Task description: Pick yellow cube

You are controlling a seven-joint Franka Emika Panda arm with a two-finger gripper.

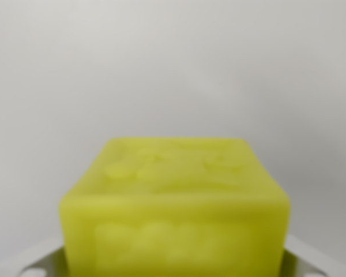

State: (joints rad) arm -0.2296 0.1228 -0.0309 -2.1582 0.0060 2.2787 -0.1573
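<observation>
End effector (174, 266) mostly out of frame, only pale finger parts (32, 259) at both bottom corners, flanking yellow cube (176, 208); grip and opening can't be told. Cube blurred, fills lower centre of wrist view. Plain grey-white background behind.

**Colours and Patterns — Wrist View**

Yellow cube (174, 210): bright lemon-yellow throughout, slightly translucent — faint raised relief on its top and front faces, same yellow, too blurred to read. Gripper fingers (37, 258): pale white-grey, seen at the lower corners. Background surface (173, 63): plain light grey, unpatterned.
</observation>
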